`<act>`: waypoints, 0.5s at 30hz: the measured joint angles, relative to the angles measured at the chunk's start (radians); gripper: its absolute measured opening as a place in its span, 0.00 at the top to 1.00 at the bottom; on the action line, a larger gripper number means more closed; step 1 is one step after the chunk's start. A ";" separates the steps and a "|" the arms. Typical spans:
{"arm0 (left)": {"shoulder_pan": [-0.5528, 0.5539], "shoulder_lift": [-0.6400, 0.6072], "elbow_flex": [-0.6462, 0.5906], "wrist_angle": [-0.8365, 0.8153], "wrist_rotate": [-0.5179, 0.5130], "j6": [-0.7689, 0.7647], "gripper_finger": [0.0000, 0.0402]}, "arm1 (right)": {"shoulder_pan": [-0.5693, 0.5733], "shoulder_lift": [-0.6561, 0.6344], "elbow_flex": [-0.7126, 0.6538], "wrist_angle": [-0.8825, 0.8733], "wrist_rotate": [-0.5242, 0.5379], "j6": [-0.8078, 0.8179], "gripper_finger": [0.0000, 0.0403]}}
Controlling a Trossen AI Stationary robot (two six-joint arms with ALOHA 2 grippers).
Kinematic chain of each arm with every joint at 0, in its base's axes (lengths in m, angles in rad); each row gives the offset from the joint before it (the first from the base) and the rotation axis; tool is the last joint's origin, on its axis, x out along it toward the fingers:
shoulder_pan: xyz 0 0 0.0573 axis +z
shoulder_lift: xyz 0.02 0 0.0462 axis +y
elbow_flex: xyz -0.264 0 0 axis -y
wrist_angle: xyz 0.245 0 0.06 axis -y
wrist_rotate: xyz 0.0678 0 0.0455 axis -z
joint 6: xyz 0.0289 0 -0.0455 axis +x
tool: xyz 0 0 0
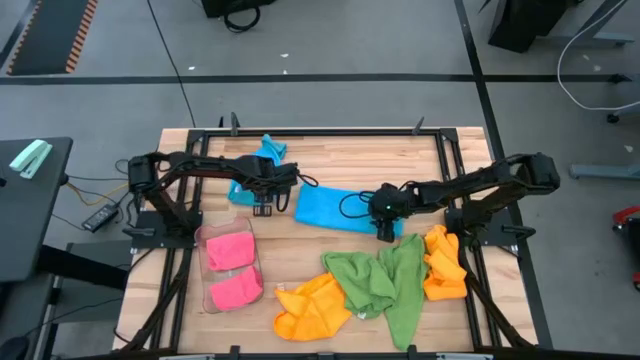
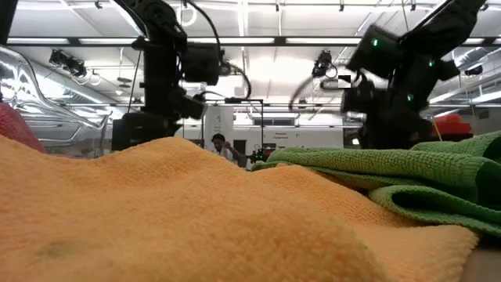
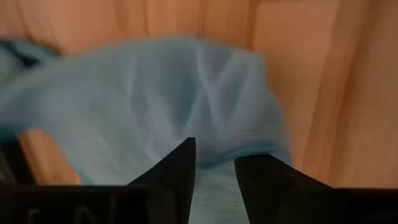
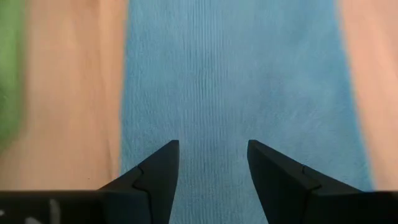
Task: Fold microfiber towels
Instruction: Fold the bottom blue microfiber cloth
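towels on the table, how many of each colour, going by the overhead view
pink towels: 2, both in the clear tray
blue towels: 2, one spread flat, one bunched near the far edge
orange towels: 2, one front centre, one at the right
green towels: looks like 2, heaped together, hard to separate
total: about 8

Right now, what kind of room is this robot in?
Probably a big workshop or robot lab: a wooden table on a grey concrete floor, long ceiling lights, and more equipment behind.
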 joint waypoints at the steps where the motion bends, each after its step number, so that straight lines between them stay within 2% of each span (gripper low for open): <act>1: -0.009 -0.008 0.001 0.018 0.000 0.024 0.69 | 0.000 -0.019 0.002 0.007 0.002 0.000 0.50; 6: -0.048 -0.040 0.001 0.046 -0.030 0.114 0.63 | 0.000 -0.080 0.002 0.012 0.006 -0.001 0.50; 15: -0.102 -0.049 0.001 0.056 -0.198 0.335 0.54 | 0.000 -0.105 0.003 0.020 0.011 0.000 0.50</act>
